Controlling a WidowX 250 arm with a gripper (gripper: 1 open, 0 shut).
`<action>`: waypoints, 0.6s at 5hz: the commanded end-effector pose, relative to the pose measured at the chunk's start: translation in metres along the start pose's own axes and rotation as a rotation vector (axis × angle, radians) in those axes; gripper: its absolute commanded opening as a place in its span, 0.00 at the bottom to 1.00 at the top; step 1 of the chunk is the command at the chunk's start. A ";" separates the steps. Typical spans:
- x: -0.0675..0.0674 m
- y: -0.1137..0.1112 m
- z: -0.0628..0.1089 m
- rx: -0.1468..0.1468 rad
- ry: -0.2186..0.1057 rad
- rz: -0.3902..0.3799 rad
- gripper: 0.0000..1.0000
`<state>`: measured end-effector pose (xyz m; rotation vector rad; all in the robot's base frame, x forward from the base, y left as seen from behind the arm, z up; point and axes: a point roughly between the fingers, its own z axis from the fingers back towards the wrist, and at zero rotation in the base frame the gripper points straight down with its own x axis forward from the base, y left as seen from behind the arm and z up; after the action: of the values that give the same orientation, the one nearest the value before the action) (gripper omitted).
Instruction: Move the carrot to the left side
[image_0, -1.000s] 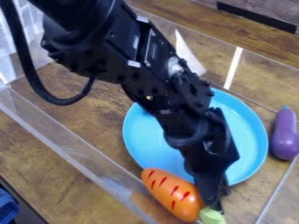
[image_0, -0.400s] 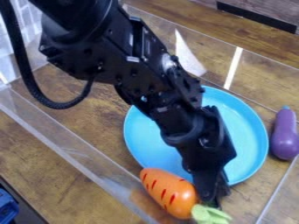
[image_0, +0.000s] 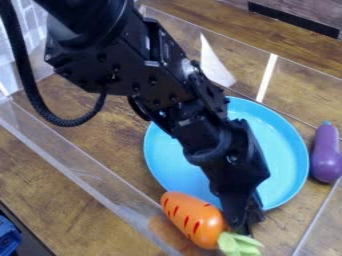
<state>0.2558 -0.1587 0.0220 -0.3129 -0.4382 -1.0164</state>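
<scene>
The carrot (image_0: 193, 220) is a stubby orange toy with dark stripes. It lies on the wooden table at the bottom centre, just off the front rim of the blue plate (image_0: 286, 140), with its light green top (image_0: 241, 243) pointing right. My black arm reaches down from the upper left across the plate. My gripper (image_0: 246, 217) is shut, its tip down right beside the carrot's leafy end. I cannot tell whether the tip pinches the leaves.
A purple eggplant (image_0: 326, 153) lies at the right edge beside the plate. Clear plastic walls (image_0: 80, 160) fence the work area on the left and front. A black cable (image_0: 54, 108) loops off the arm at left. Bare wood lies left of the plate.
The carrot has shifted a little to the left and turned slightly. The gripper tip stays beside its green end, and the arm has barely moved.
</scene>
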 end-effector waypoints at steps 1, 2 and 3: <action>-0.018 -0.003 -0.008 -0.042 0.037 0.018 0.00; -0.023 -0.004 -0.008 -0.057 0.040 0.014 1.00; -0.027 -0.004 -0.005 -0.068 0.046 0.009 1.00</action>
<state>0.2538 -0.1529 0.0180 -0.3539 -0.4182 -1.0303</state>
